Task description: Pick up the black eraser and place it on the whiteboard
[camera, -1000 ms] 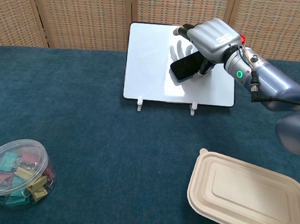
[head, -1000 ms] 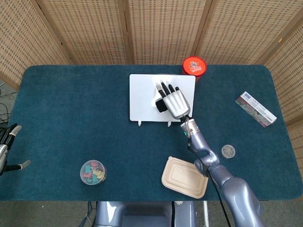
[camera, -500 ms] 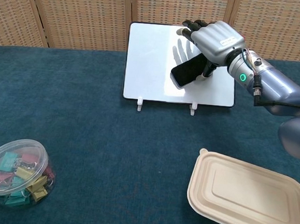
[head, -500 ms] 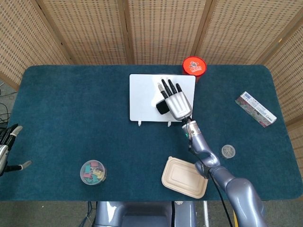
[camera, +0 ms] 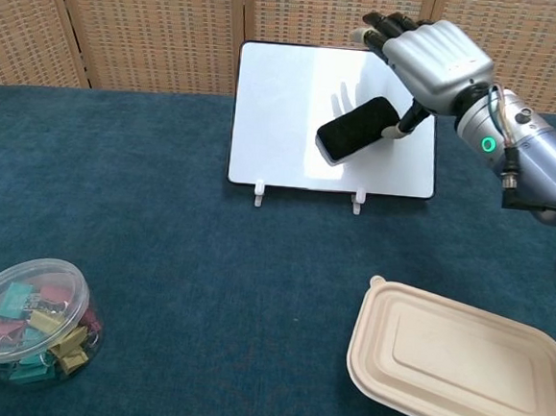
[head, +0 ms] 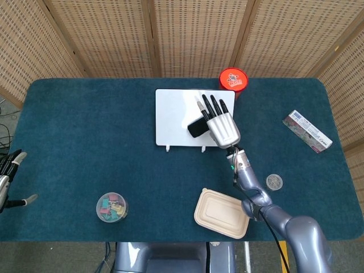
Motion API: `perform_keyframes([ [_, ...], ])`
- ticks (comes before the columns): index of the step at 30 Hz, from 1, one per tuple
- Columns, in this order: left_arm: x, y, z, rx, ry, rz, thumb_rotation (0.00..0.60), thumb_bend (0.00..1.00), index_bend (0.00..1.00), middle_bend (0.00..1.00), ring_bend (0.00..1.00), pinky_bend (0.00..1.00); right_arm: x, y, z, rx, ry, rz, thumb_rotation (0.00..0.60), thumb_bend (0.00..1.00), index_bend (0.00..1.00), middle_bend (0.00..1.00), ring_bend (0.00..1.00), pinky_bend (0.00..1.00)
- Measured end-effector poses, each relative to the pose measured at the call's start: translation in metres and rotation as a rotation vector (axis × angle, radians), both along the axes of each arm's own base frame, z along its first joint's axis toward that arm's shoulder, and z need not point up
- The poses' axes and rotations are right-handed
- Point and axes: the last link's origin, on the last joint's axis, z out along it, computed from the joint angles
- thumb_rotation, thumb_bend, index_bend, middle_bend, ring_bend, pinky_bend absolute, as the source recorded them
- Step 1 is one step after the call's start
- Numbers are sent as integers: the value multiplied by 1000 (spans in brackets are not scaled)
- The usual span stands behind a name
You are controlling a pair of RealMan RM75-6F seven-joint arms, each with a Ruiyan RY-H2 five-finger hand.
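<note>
The black eraser (head: 197,128) (camera: 357,129) lies flat on the white whiteboard (head: 170,114) (camera: 275,121), towards its right half. My right hand (head: 223,128) (camera: 440,61) hovers over the board's right edge with its fingers stretched out and apart, holding nothing. Its thumb tip sits at the eraser's right end; whether it touches I cannot tell. My left hand (head: 8,176) shows only at the far left edge of the head view, off the table, fingers apart and empty.
A red-lidded tub (head: 233,79) stands behind the board. A beige lidded food box (head: 222,213) (camera: 457,376) lies near the front right. A clear jar of binder clips (head: 111,206) (camera: 28,318) is front left. A small carton (head: 307,131) and a round cap (head: 274,182) lie right.
My right hand has let go of the eraser, opened, and risen back to the right. The eraser now rests on the whiteboard. The left hand has not moved.
</note>
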Motion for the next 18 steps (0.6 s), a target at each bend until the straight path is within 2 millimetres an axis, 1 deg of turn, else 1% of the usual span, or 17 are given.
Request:
perform_keyframes([
  [2,0,-1,1,-1,-3,-2,600,0,0,0,0,0,-4,7,6,9,-24,7,600,0,47,0,0,129],
  [5,-1,0,2,0,-5,-1,600,0,0,0,0,0,-13,24,19,42,-73,12,600,0,47,0,0,99],
  [8,-3,0,3,2,-5,6,600,0,0,0,0,0,-25,49,40,87,-132,4,600,0,30,0,0,73],
  [10,-4,0,3,6,-6,8,600,0,0,0,0,0,-40,72,61,111,-174,-18,600,0,16,0,0,60],
  [11,-4,-1,4,9,-6,8,600,0,0,0,0,0,-49,83,71,116,-190,-35,600,0,11,0,0,47],
  [12,-4,-1,4,13,-6,7,600,0,0,0,0,0,-63,99,86,116,-209,-64,600,0,9,0,0,33],
  [14,-4,-2,6,25,-3,3,600,0,0,0,0,0,-86,125,107,102,-233,-116,600,0,4,0,0,10],
  [15,-3,-3,6,30,-2,1,600,0,0,0,0,0,-102,143,117,92,-251,-155,600,0,1,0,0,4],
  [17,-2,-5,8,47,8,-10,600,0,0,0,0,0,-124,168,127,76,-278,-216,600,0,0,0,0,0],
  [18,-2,-6,8,58,17,-16,600,0,0,0,0,0,-139,184,132,65,-295,-258,600,0,0,0,0,0],
])
